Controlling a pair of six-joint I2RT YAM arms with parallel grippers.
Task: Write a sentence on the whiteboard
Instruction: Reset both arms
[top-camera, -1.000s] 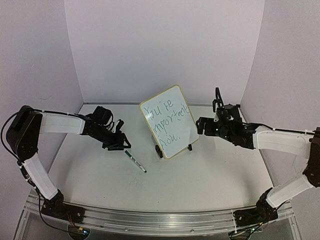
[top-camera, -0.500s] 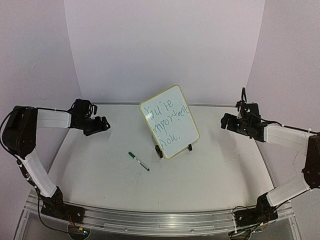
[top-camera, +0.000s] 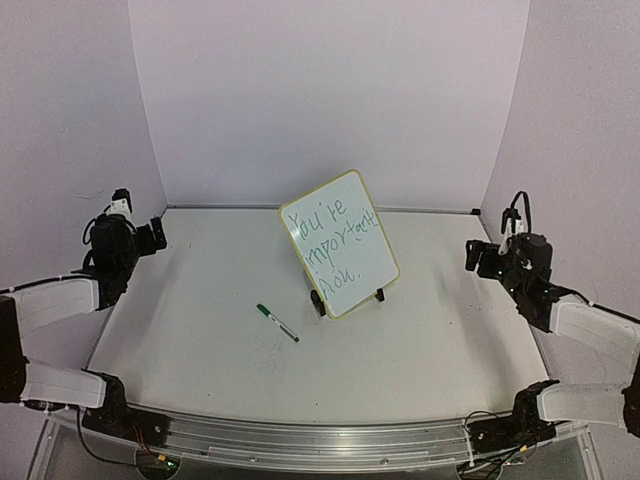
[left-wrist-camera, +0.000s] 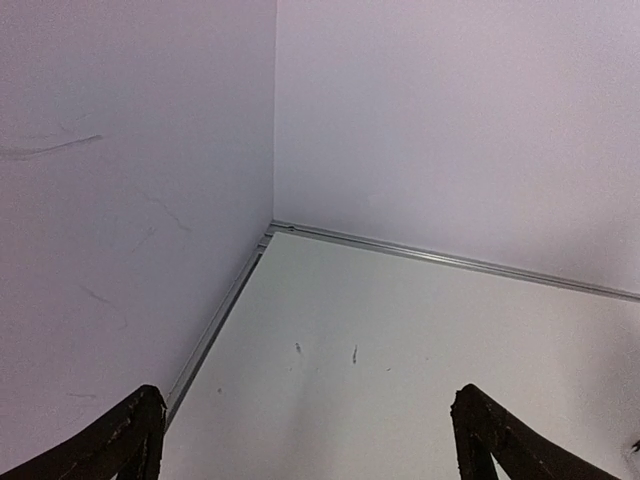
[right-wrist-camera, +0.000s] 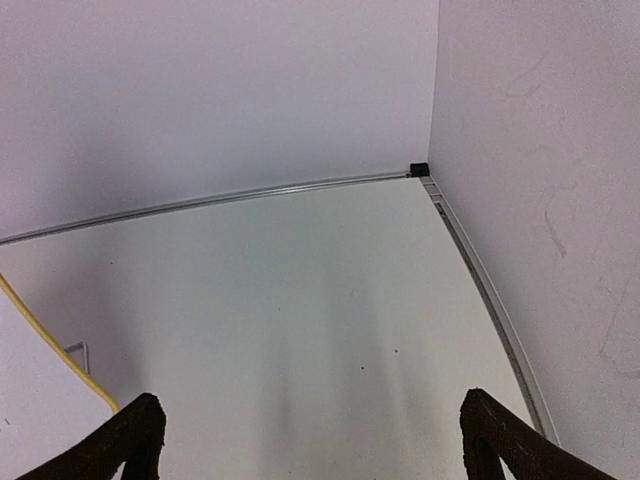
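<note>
Propped on small black feet at centre of the overhead frame: the whiteboard (top-camera: 358, 283), leaning back and turned askew, its top right corner reaching toward upper right. Across its face in thin green marker, the sentence (top-camera: 343, 243), set in three slanted lines: "You're" on top, "important" beneath, then a short last word too small to make out.

Down and to the left of the board, lying flat on the table (top-camera: 430, 340) and not touching it: a marker pen (top-camera: 276, 323), green end toward upper left.

At far left, mid-height, the left gripper (top-camera: 152, 236), held close to the side wall, well apart from pen and board. Jaws spread wide, holding nothing. From the left wrist view, dark fingertips (left-wrist-camera: 135, 430) at the two bottom corners, with only bare tabletop and the back left corner of the enclosure between them.

At far right, mid-height, the right gripper (top-camera: 478, 254), also well apart from the board, jaws wide and empty. From the right wrist view, dark fingers (right-wrist-camera: 140, 430) at the lower edges, bare table ahead, the back right corner at upper right, and a thin strip of pale-yellow frame (right-wrist-camera: 55, 355) cut off at lower left.
</note>
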